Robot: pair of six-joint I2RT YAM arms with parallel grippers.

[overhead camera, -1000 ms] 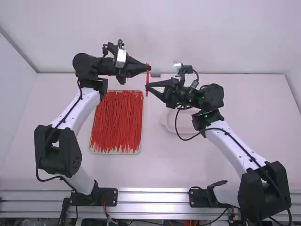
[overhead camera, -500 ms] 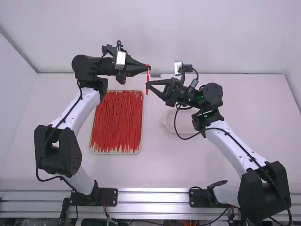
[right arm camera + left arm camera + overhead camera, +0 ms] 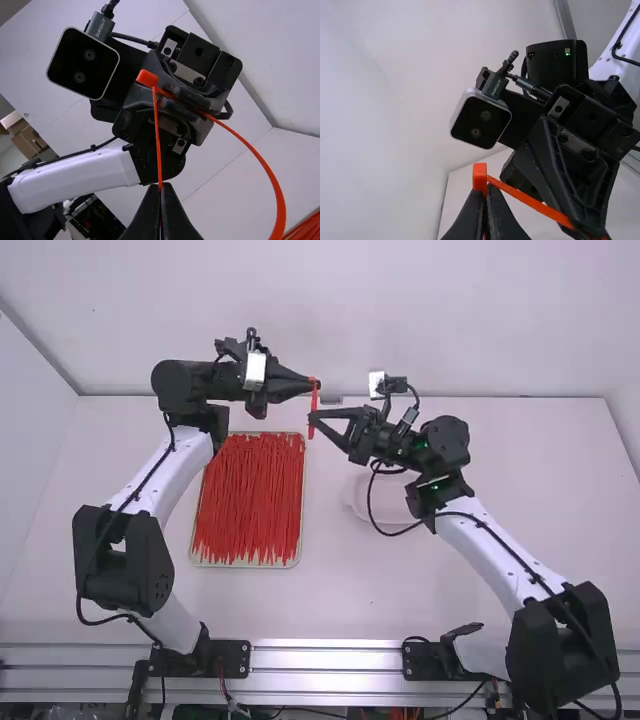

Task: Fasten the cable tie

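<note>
Aluminium rail point(image 3: 320, 655): runs along the near edge, with both my arm bases standing on it.
White table point(image 3: 560, 470): my arms reach away from the rail across it.
Tray point(image 3: 246, 565): lies on the table on my left side and holds a thick bundle of loose red cable ties point(image 3: 250, 495), laid lengthwise.
Pale round dish point(image 3: 352, 508): sits just beside the tray under my right arm; I think it is a shallow bowl, but it barely stands out from the table.
Right gripper point(image 3: 312, 420): raised above the far end of the tray and pointing left, with the fingers pressed together on the thin strap of one red cable tie point(image 3: 314, 400).
Cable tie: held in the air between my two grippers, clear of the tray. In the right wrist view the strap rises straight from my right fingers to the square head, and the rest sweeps out in a wide loop.
Left gripper point(image 3: 310, 387): farthest out and pointing right, tip to tip with the right one. Its fingers are closed tight on the tie just below the head.
</note>
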